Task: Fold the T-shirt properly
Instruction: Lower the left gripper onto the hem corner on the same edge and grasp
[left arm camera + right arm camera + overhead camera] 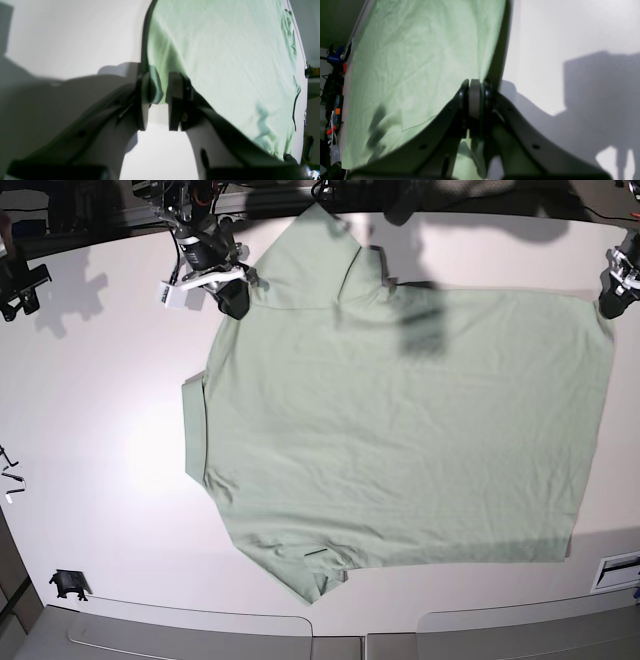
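Observation:
The pale mint-green T-shirt [400, 430] lies spread flat on the white table [100, 430], with its neck band [193, 430] to the left and its hem to the right. My right gripper [232, 300] is at the far shoulder by the upper sleeve. In the right wrist view it [475, 100] is shut on the T-shirt's [420, 62] edge. My left gripper [608, 305] is at the far hem corner. In the left wrist view its [158, 100] jaws stand apart, with the T-shirt's [225, 62] corner lying between them against one finger.
A black clamp [65, 583] sits near the table's front left edge. A white slotted part [618, 570] is at the front right. Cables and tools [335, 75] crowd the table's far edge. Dark gear [20, 280] stands at the far left.

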### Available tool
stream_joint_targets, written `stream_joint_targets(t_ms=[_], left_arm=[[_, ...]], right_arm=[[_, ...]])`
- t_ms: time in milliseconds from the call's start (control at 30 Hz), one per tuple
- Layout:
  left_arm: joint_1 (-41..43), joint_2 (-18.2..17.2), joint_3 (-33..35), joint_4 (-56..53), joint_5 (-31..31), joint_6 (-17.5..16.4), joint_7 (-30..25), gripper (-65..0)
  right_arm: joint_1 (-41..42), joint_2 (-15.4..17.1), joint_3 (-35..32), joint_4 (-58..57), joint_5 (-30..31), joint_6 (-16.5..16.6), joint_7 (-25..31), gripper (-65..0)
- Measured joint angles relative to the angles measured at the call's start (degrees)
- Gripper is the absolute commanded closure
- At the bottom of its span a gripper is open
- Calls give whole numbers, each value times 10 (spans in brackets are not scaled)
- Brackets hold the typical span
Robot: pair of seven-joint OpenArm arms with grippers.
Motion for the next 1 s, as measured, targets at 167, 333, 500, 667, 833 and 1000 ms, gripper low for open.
stream_joint_targets(t_ms=[167,333,500,667,833,1000], left_arm=[[0,0,0,0,-1,0,0,-22],[0,0,0,0,-1,0,8,-62],[0,2,0,0,-1,0,8,-147],[0,3,0,0,-1,0,8,-147],[0,3,0,0,-1,0,8,-147],[0,3,0,0,-1,0,8,-147]], right_arm=[[0,0,0,0,0,0,0,0],[0,0,0,0,0,0,0,0],[0,0,0,0,0,0,0,0],[0,0,0,0,0,0,0,0],[0,0,0,0,0,0,0,0],[0,0,0,0,0,0,0,0]])
